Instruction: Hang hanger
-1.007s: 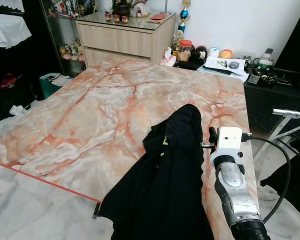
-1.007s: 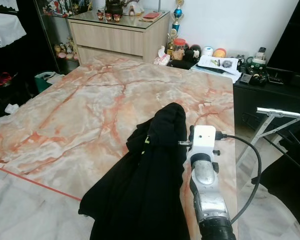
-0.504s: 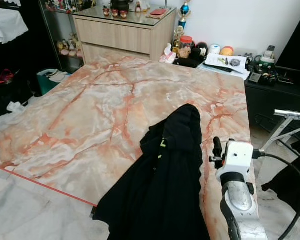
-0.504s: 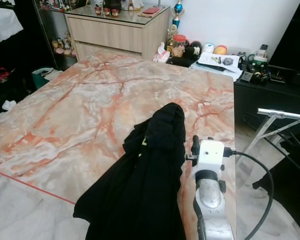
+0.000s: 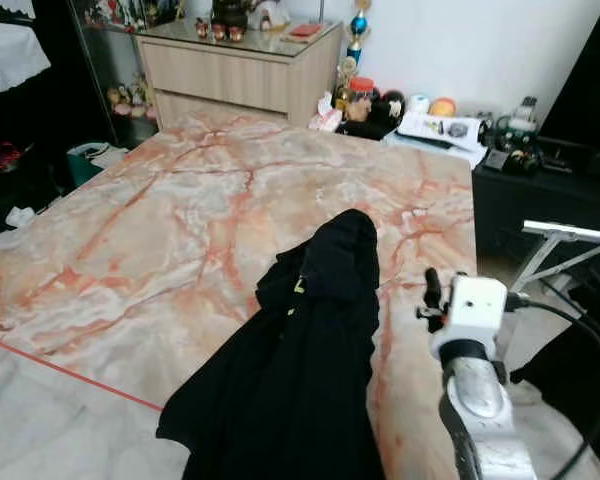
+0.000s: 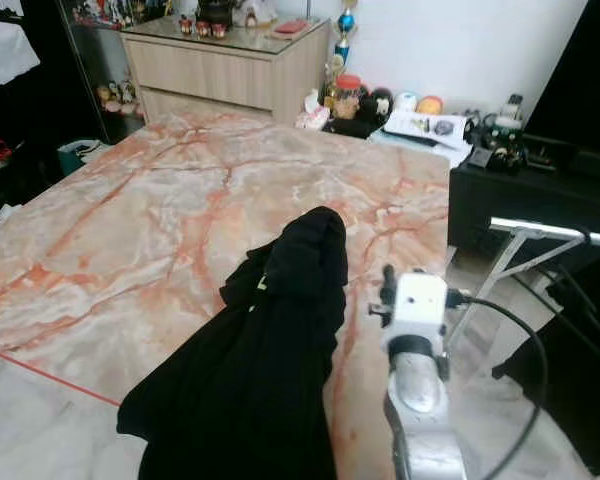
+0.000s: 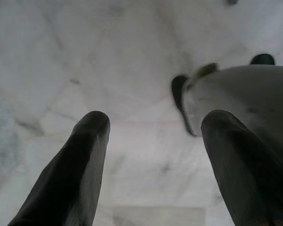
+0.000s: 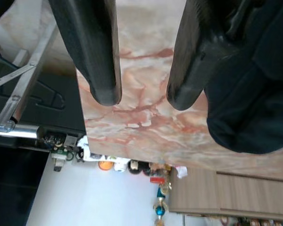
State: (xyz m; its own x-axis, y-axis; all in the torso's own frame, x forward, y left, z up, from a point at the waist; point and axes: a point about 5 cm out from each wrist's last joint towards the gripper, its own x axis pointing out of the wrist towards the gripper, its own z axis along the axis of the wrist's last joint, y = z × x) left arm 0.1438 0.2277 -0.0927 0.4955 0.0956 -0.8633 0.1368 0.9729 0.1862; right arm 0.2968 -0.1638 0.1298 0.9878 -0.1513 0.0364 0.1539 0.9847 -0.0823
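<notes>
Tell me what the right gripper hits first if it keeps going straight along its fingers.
Probably nothing close: the right gripper is open and points along the marble table beside the black garment. Further along lie the table's far edge and the clutter by the wall. Depth is unclear.

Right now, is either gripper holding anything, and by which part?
Nothing is held. The right gripper is open beside the black garment on the marble table; the left gripper is open over the floor.

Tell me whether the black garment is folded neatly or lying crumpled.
Crumpled. The black garment lies bunched on the marble table, its lower part draping over the near edge, beside the right gripper, whose jaws stand open.
</notes>
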